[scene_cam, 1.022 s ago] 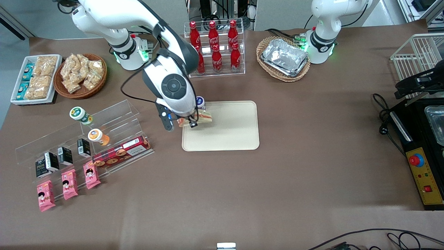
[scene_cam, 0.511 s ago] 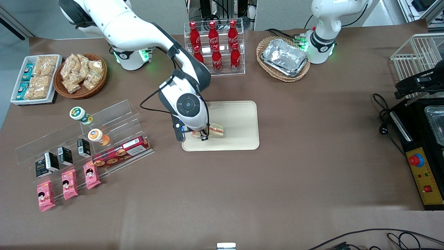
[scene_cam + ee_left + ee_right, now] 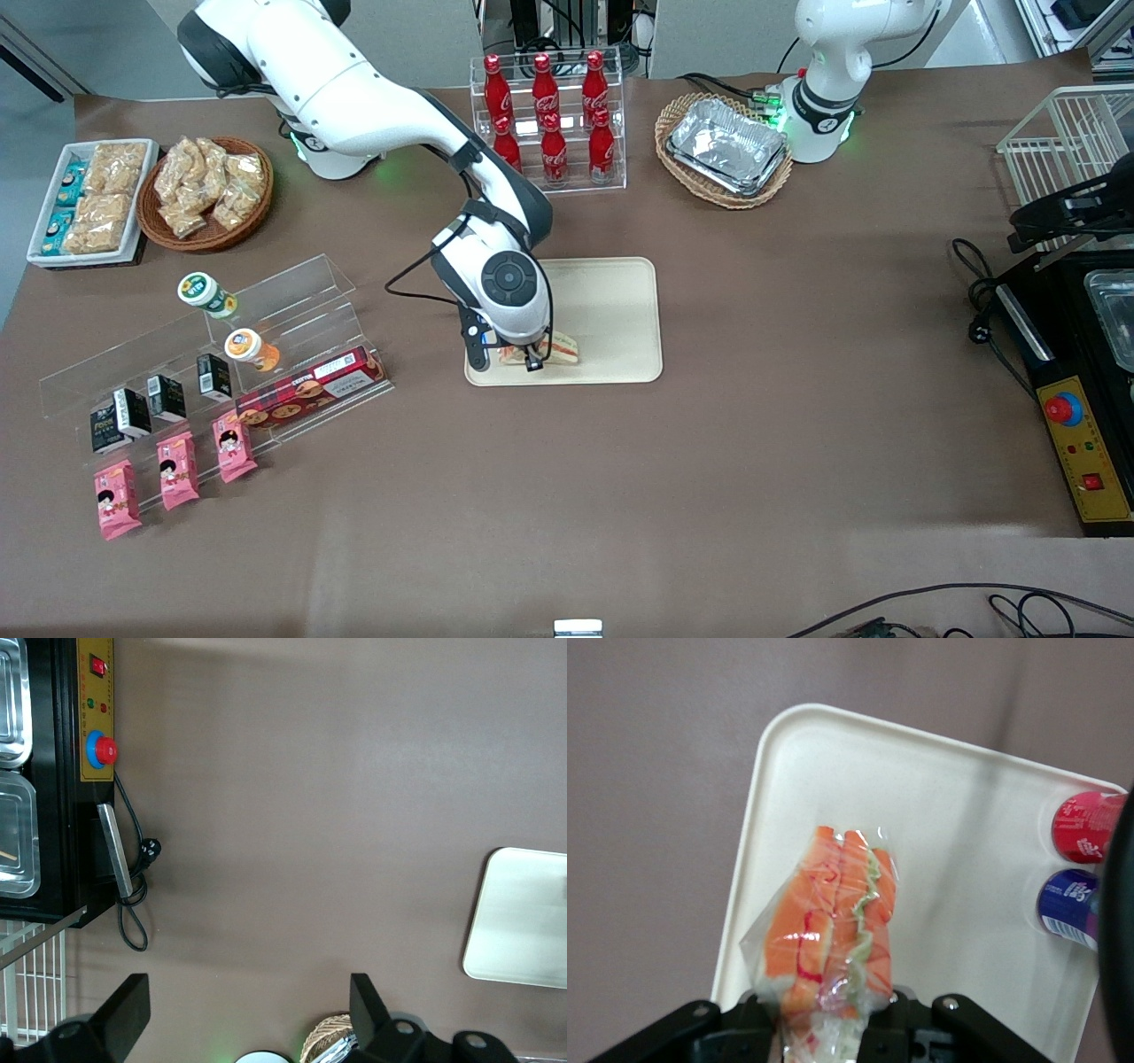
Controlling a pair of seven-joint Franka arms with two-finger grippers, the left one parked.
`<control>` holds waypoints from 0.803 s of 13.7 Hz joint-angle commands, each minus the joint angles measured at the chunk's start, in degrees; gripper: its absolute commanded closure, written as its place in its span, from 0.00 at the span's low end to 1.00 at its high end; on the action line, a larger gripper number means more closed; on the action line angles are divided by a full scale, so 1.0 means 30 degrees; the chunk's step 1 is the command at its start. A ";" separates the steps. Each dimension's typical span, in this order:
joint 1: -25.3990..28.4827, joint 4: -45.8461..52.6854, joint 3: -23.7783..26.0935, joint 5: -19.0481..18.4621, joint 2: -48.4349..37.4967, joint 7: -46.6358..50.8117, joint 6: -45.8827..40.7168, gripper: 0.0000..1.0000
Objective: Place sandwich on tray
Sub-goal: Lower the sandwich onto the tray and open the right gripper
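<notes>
The clear-wrapped sandwich (image 3: 558, 349) (image 3: 833, 921), with orange and green filling stripes, is held in my right gripper (image 3: 524, 356) (image 3: 829, 1028), which is shut on its wrapped end. It hangs low over the cream-beige tray (image 3: 611, 301) (image 3: 957, 859), at the tray's corner nearest the front camera on the working arm's side. Whether the sandwich touches the tray I cannot tell. The wrist hides part of that corner in the front view. The parked arm's wrist view shows one end of the tray (image 3: 523, 921).
A rack of red cola bottles (image 3: 549, 120) and a basket of foil trays (image 3: 726, 146) stand farther from the camera than the tray. Acrylic shelves with snacks (image 3: 221, 354) and pink packets (image 3: 177, 470) lie toward the working arm's end. Two small containers (image 3: 1081, 868) sit on the tray.
My gripper has carried the sandwich across the tray toward the front camera and lower, from the tray's edge by the bottle rack to its near corner.
</notes>
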 commanded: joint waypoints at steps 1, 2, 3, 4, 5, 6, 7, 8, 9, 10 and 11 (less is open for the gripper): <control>0.0412 0.0780 -0.0024 -0.0937 0.0883 0.0680 0.0320 0.70; 0.0413 0.0780 -0.0024 -0.0967 0.0914 0.0739 0.0380 0.70; 0.0413 0.0780 -0.0024 -0.0968 0.0914 0.0739 0.0381 0.70; 0.0413 0.0780 -0.0024 -0.0968 0.0914 0.0710 0.0410 0.60; 0.0355 0.0780 -0.0024 -0.0968 0.0914 0.0739 0.0410 0.41; 0.0354 0.0780 -0.0053 -0.0968 0.0914 0.0739 0.0410 0.39; 0.0325 0.0780 -0.0054 -0.0968 0.0914 0.0710 0.0410 0.37; 0.0325 0.0780 -0.0141 -0.0968 0.0914 0.0681 0.0381 0.37; 0.0325 0.0780 -0.0315 -0.0939 0.0827 0.0739 0.0381 0.27; 0.0238 0.0780 -0.0346 -0.0967 0.0710 0.0739 0.0294 0.03; 0.0092 0.0809 -0.0346 -0.0968 0.0477 0.0594 0.0264 0.02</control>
